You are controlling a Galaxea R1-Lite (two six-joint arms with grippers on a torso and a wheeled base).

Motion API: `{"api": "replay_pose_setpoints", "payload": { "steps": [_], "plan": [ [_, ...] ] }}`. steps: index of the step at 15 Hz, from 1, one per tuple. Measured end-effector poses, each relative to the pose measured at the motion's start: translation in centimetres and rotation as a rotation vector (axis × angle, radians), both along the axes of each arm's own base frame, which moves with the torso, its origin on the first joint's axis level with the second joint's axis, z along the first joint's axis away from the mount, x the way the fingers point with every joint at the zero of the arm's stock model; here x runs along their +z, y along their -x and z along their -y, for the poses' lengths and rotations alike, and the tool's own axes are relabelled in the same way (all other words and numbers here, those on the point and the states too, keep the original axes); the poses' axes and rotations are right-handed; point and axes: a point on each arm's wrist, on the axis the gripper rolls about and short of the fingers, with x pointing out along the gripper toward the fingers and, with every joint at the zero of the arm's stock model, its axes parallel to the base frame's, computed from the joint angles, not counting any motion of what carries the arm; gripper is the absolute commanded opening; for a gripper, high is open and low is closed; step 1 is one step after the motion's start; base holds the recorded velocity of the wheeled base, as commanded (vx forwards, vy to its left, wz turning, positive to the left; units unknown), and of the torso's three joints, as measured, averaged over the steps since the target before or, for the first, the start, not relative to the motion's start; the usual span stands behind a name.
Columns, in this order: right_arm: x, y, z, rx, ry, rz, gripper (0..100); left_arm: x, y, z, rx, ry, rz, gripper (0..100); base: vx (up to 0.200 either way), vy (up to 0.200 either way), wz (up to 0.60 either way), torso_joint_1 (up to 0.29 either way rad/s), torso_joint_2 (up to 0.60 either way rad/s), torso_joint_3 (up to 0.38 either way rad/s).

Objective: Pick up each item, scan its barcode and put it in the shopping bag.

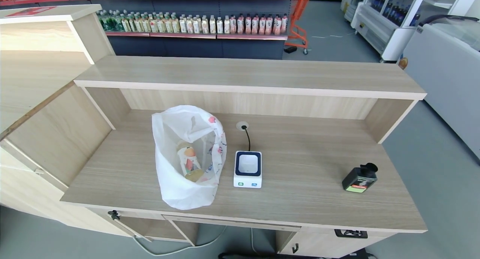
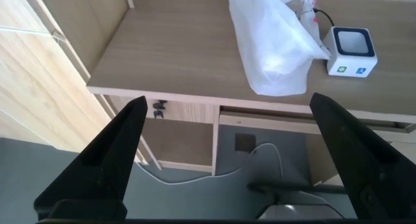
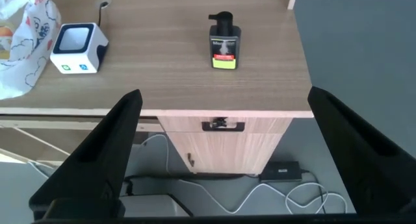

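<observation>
The left gripper (image 2: pixel 229 104) is spread wide with nothing between its two dark fingers. It hangs off the near edge of the wooden checkout desk (image 1: pixel 311 154), on the side where the shopping bag (image 1: pixel 176 184) stands. The right gripper (image 3: pixel 224 94) is just as wide open and likewise holds nothing. It hangs off the same near edge, roughly in line with the black pump bottle (image 3: pixel 225 45).

The pump bottle stands upright on the right part of the desk, well apart from everything else, with a red and pale green label on its front. Near the middle of the desk is the barcode scanner (image 1: pixel 248 169), a white box with a dark-framed window facing up. Its black cable (image 1: pixel 248 138) runs back to a round grommet (image 1: pixel 242 125) in the desktop.

Just beside the scanner, to the left, the white plastic shopping bag stands open (wide enough to show what it holds). Inside it is a cup-shaped container (image 1: pixel 189 162) with a fruit print.

A raised counter ledge (image 1: pixel 247 75) runs along the far side of the desk. Beyond it are store shelves of bottled drinks (image 1: pixel 187 24).
</observation>
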Motion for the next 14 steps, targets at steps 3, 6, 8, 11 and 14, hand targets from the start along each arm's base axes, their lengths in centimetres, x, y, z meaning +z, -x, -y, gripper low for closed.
{"api": "replay_pose_setpoints", "payload": {
  "steps": [3, 6, 8, 11, 14],
  "plan": [
    [0.0, 0.0, 0.0, 0.001, -0.001, 0.000, 100, 0.0, 0.0, 0.0, 0.002, -0.001, 0.000, 100, 0.000, -0.200, 0.00, -0.006, -0.01, 0.004],
    [0.0, 0.0, 0.0, 0.001, 0.000, 0.000, 100, 0.0, 0.0, 0.0, 0.001, -0.001, 0.000, 100, 0.000, -0.200, 0.00, 0.001, 0.00, 0.001],
    [0.0, 0.0, 0.0, 0.002, 0.020, 0.000, 100, 0.0, 0.0, 0.0, 0.001, 0.001, 0.000, 100, 0.000, -0.100, 0.00, 0.001, 0.00, 0.004],
    [0.7, 0.0, 0.0, 0.014, 0.050, -0.012, 100, 0.0, 0.0, 0.0, 0.002, 0.003, 0.000, 100, 0.000, 0.000, 0.00, 0.000, 0.00, 0.000],
    [5.6, -0.9, 0.0, 0.007, 0.056, -0.051, 100, 0.0, 0.0, 0.0, 0.001, 0.003, 0.000, 100, 0.000, 0.000, 0.00, 0.000, 0.00, 0.000]
  ]
}}
